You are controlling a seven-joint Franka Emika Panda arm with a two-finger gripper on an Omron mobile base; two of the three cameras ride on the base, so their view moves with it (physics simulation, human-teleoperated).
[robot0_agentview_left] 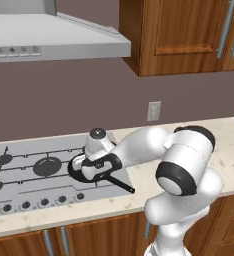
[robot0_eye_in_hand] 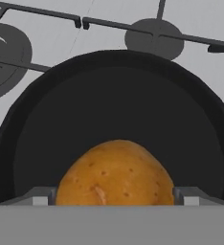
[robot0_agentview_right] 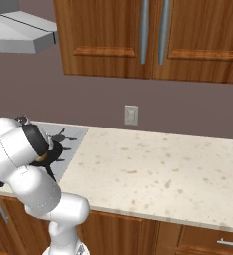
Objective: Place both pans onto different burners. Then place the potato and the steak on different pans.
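On the grey steel cooktop (robot0_agentview_left: 19, 186), bare burners (robot0_agentview_left: 47, 166) sit at the left and centre under thin black grates, with a row of small black knobs (robot0_agentview_left: 44, 202) along the front edge. To their right a matte-black pan (robot0_agentview_left: 77, 170) rests on the right-hand part of the cooktop, its thin handle (robot0_agentview_left: 120, 184) pointing out toward the beige counter (robot0_agentview_left: 224, 150). The white arm bends down over this pan, and the gripper (robot0_agentview_left: 91, 172) hangs just above it. From the hand view, the golden-brown potato (robot0_eye_in_hand: 115, 173) sits low between the two finger tips (robot0_eye_in_hand: 37, 197), over the dark floor of the pan (robot0_eye_in_hand: 118, 110); the jaws stand wide on either side of it, and whether they press on the potato or have let it go cannot be told. Beyond the pan's rim two more burners (robot0_eye_in_hand: 154, 38) show on the steel. In the right base view, the counter (robot0_agentview_right: 153, 169) stretches away to the right below wooden cabinets (robot0_agentview_right: 148, 40) and a wall outlet (robot0_agentview_right: 131, 115).
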